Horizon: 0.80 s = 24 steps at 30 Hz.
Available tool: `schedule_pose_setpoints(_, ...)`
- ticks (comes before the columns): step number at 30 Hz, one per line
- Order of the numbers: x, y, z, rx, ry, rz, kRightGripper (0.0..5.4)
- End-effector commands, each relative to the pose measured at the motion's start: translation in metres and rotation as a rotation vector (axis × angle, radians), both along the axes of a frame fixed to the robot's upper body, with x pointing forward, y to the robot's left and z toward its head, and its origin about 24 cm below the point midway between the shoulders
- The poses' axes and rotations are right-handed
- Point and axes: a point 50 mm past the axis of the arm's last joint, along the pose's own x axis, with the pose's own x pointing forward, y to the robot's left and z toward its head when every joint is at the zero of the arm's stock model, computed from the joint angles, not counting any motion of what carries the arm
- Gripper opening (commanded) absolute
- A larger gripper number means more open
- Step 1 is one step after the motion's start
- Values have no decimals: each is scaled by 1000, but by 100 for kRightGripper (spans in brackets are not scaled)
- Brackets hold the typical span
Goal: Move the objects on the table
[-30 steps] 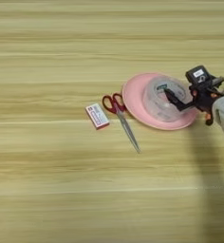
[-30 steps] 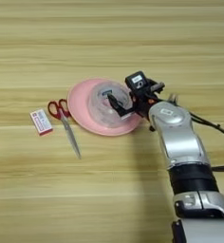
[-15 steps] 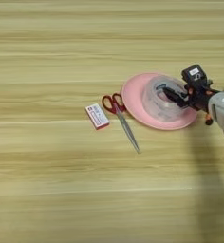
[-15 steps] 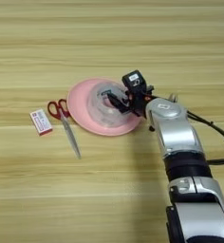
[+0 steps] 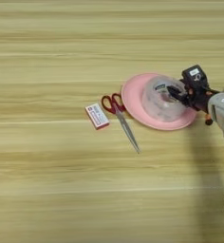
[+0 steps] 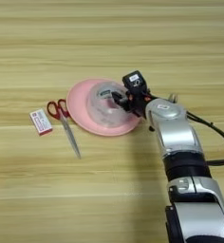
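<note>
One clear tape roll [image 6: 106, 105] lay on one pink plate [image 6: 79, 107] near the middle of the bench [image 5: 61, 190]. The right gripper [image 6: 121, 101] was at the roll's right wall (I cannot tell how the jaws stood). Just left of the plate lay one pair of red-handled scissors [image 5: 117, 112], then one small red-and-white box [image 5: 97, 116], its writing unreadable.

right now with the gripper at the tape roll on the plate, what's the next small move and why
Probably finish closing the gripper on the roll's wall: its black fingers sit at the right rim of the clear tape roll, which rests on the pink plate, so closing would make the hold secure.
</note>
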Motion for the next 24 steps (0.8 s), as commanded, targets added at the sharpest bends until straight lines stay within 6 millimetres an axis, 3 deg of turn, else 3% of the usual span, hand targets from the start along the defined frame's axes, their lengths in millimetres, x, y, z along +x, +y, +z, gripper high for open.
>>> schedule_pose_setpoints(1, 7, 4, 17, 1, -61, 14, 178)
schedule_pose_setpoints(4, 6, 4, 17, 3, -60, 16, 157)
schedule_pose_setpoints(16, 5, 5, 16, 11, -57, 16, 154)
schedule_pose_setpoints(24, 6, 4, 34, 34, -124, 4, 154)
